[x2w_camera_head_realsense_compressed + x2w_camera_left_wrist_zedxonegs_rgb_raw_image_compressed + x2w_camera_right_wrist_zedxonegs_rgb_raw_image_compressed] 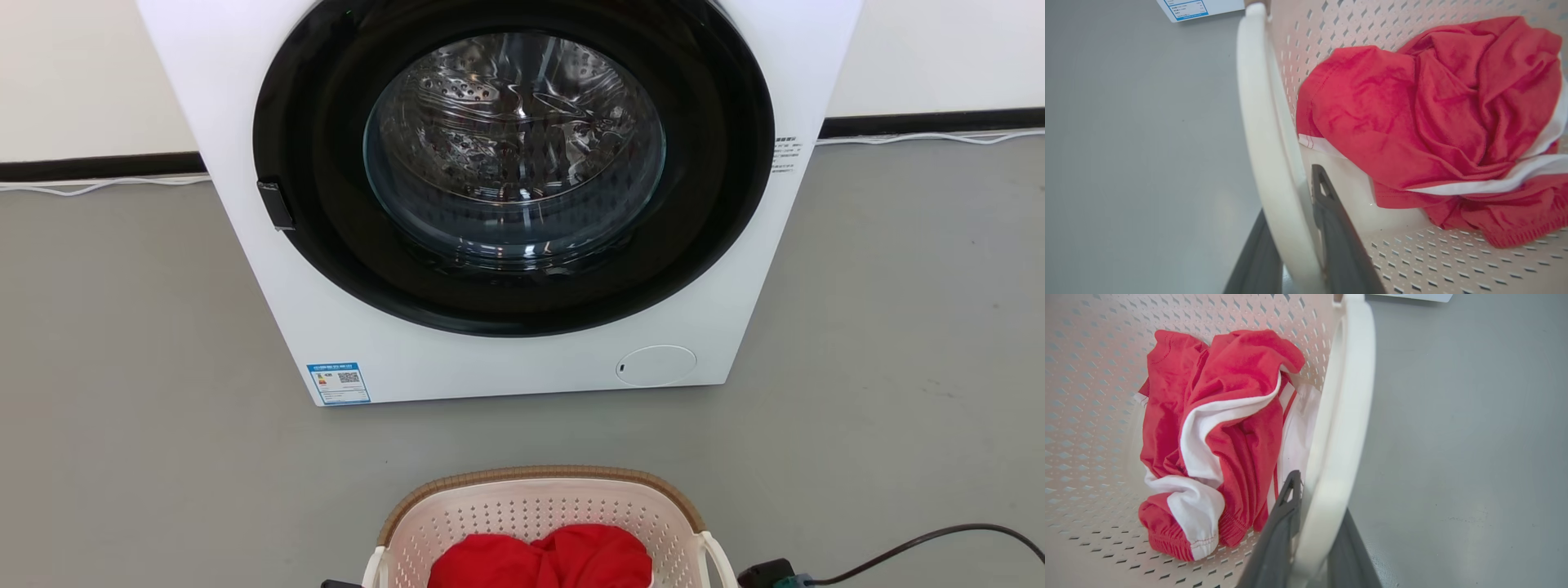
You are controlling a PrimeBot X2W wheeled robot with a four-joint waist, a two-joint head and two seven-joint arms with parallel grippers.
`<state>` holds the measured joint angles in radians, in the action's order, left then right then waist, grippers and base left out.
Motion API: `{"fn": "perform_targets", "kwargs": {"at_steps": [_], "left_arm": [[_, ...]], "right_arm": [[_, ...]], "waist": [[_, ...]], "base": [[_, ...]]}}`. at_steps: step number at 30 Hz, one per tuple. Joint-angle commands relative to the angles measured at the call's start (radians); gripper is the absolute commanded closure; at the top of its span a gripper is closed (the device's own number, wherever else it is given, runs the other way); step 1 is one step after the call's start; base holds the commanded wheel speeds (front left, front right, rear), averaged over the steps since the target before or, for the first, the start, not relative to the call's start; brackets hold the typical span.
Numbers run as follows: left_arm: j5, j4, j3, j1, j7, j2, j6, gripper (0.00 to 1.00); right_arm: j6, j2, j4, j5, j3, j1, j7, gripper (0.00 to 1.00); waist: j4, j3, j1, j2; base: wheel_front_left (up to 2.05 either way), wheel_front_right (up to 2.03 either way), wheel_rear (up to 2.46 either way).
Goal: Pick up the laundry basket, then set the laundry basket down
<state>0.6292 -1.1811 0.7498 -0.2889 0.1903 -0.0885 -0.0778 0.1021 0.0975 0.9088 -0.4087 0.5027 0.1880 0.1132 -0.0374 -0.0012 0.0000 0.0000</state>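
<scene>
"Gripping both sides?"
"Yes. My left gripper (1290, 196) is pinched narrow across the left handle (1265, 122) and my right gripper (1318, 494) across the right handle (1343, 396), one finger inside each loop and one outside. The laundry basket (539, 510) is just in front of the washing machine (490, 367), with a red garment (543, 559) inside."
"How will you move it?"
"I'd move both arms together and level, so it can't tilt or slip."

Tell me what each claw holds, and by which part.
Both hold the laundry basket: left claw clamps its left loop handle, right claw its right loop handle.
</scene>
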Motion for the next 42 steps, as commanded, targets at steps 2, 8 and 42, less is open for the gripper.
{"fn": "perform_targets", "kwargs": {"at_steps": [2,8,42], "left_arm": [[0.007,0.053,0.006,-0.025,0.005,0.038,-0.013,1.0],[0.03,0.054,0.034,-0.027,0.009,0.038,-0.006,1.0],[0.113,0.007,0.103,-0.131,0.046,0.038,0.002,1.0]], "right_arm": [[0.029,-0.047,-0.046,-0.004,0.057,0.009,0.002,1.0],[0.029,-0.047,-0.051,-0.007,0.065,0.009,0.009,1.0],[0.029,-0.047,-0.042,-0.022,0.05,0.067,-0.023,1.0]], "waist": [[0.0,-0.001,0.0001,0.0],[-0.007,0.002,0.0001,0.0],[0.0,0.095,0.0,0.0]], "base": [[0.0,0.0,0.0],[0.0,0.0,0.0],[0.0,0.0,0.0]]}}
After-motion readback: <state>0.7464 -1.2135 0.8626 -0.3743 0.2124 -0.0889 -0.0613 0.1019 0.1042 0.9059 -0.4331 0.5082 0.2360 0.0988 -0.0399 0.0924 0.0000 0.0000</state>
